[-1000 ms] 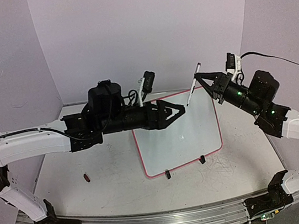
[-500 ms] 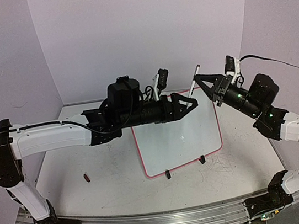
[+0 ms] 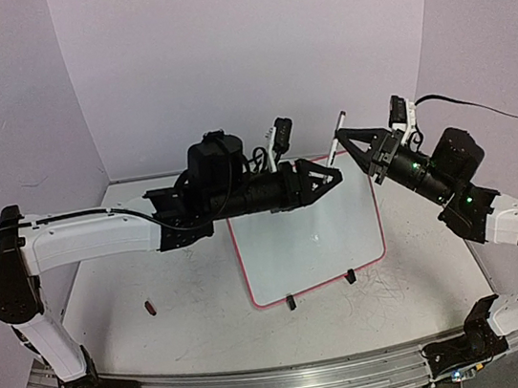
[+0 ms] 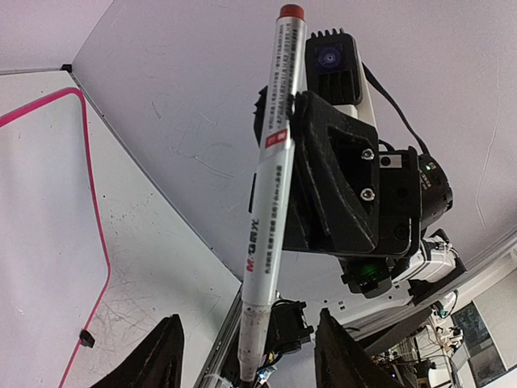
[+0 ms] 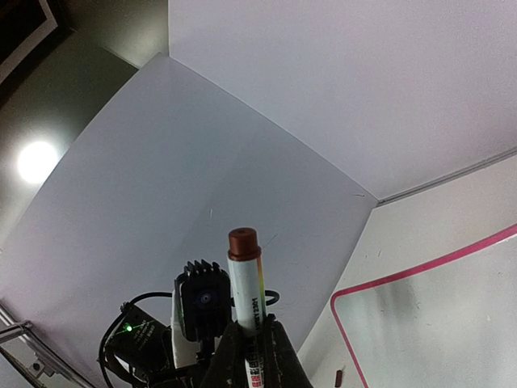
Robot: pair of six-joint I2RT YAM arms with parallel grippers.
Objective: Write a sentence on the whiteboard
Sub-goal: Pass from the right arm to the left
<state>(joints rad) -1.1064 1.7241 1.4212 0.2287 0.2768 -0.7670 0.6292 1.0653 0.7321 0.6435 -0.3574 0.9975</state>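
- lying on the worktop (image 3: 191, 329) toward its far edge and right of the middle, the whiteboard (image 3: 287, 257) shows a white face inside its pink rim, with two black clip feet (image 3: 291, 301) on its near edge.
- above the board's far right corner the right gripper (image 3: 341, 137) is clamped on a marker (image 3: 342, 120) held up off the board and tilted. the left gripper (image 3: 332, 176) reaches in from the left, its tips at the marker's lower end.
- a small dark red piece (image 3: 150, 308) lies alone near the worktop's left edge, well apart from the board.
- left wrist view: the left gripper (image 4: 249, 317) is parted, one finger on each side of the marker (image 4: 273, 186), with a gap on both sides. the right gripper (image 4: 283, 121) pinches the marker higher up. the whiteboard (image 4: 40, 242) fills the left side.
- right wrist view: the right gripper (image 5: 252, 356) is closed on the marker (image 5: 245, 283), whose brown-red end points up. the whiteboard (image 5: 436, 315) lies at lower right.
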